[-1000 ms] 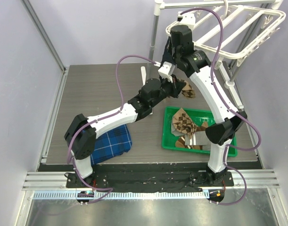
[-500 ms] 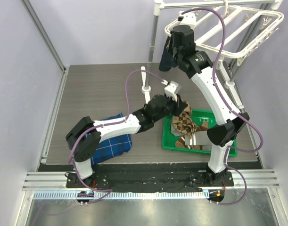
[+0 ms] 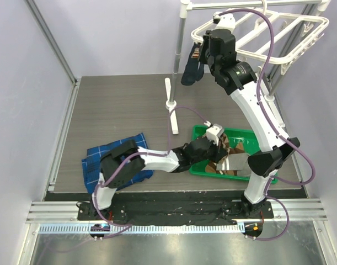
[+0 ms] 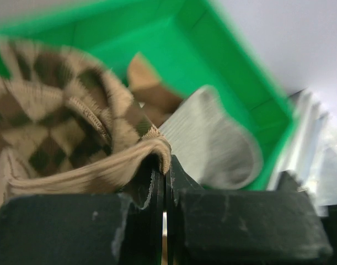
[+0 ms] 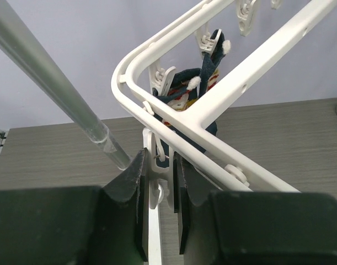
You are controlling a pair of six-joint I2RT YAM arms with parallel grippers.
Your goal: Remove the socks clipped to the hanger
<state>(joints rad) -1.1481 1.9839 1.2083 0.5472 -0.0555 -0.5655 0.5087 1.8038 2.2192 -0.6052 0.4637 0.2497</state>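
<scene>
Pale lilac walls (image 3: pixel 118 33) close in a dark grey, wood-grained table (image 3: pixel 124 110). A metal pole (image 3: pixel 179 44) stands at the table's far side. The white hanger (image 5: pixel 242 74) is up at the far right, above the table. The right arm reaches up to the hanger's near corner, and the left arm lies stretched low across the table to a green tray (image 4: pixel 229 66) at the near right. A folded blue plaid cloth (image 3: pixel 102 157) lies at the near left. A dark navy sock (image 3: pixel 189 72) hangs clipped under the hanger's corner, just beside the pole. In the tray lie a brown diamond-patterned sock (image 4: pixel 52 110) and a grey sock (image 4: pixel 212 138), touching. The left claw (image 4: pixel 164 165) is clenched, with the brown sock's cuff pinched at its tips. The right claw (image 5: pixel 158 165) straddles a small white clip (image 5: pixel 155 193) by the navy sock, its jaws a little apart. I cannot tell whether they press the clip.
</scene>
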